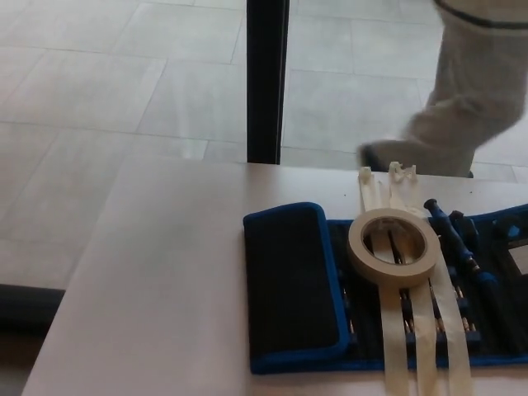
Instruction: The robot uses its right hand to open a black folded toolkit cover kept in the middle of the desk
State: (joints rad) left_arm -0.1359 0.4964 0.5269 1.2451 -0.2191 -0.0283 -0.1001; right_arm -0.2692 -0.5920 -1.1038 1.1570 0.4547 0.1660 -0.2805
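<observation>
You see neither robot hand in frame, so their state can't be told and nothing can be placed relative to them. The toolkit cover (290,285), black with blue trim, lies on the white desk (157,272), one flap folded over. A tape roll (393,246) sits on its opened part, touching cream strips (412,330). A person's leg (462,107) passes behind the desk.
</observation>
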